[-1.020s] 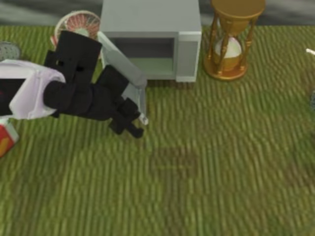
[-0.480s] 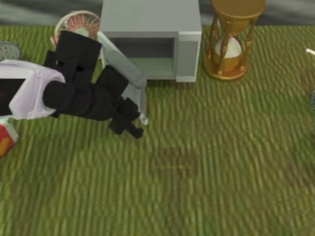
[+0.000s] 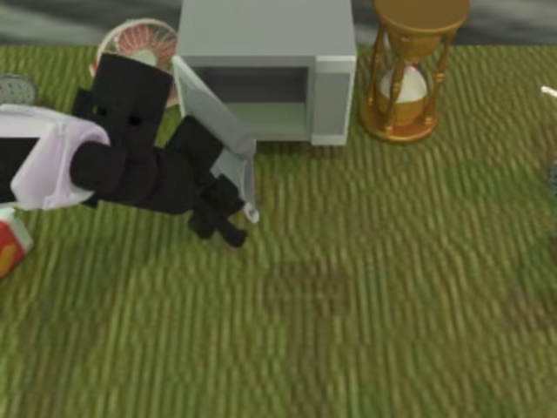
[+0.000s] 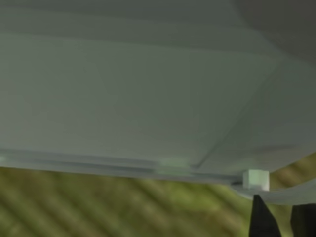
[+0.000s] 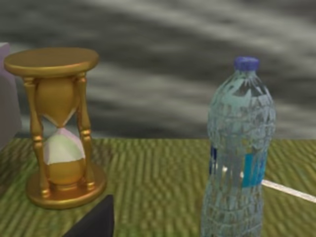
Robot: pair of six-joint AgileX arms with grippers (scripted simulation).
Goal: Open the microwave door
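Top view: our left gripper (image 3: 228, 225) works the free edge of the microwave door (image 3: 216, 131).
The door angles out from its far-left hinge on the microwave (image 3: 270, 70); our closed fingers hold its near tip, so we pull leftward.

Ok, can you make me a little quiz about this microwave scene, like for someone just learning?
1. True or false: the microwave door is fully shut.
2. In the top view, what stands right of the microwave? A fan, B hourglass, C bottle.
3. Which arm's tool is beside the door's free edge?
Key: 1 false, it stands swung out; 2 B; 3 left.
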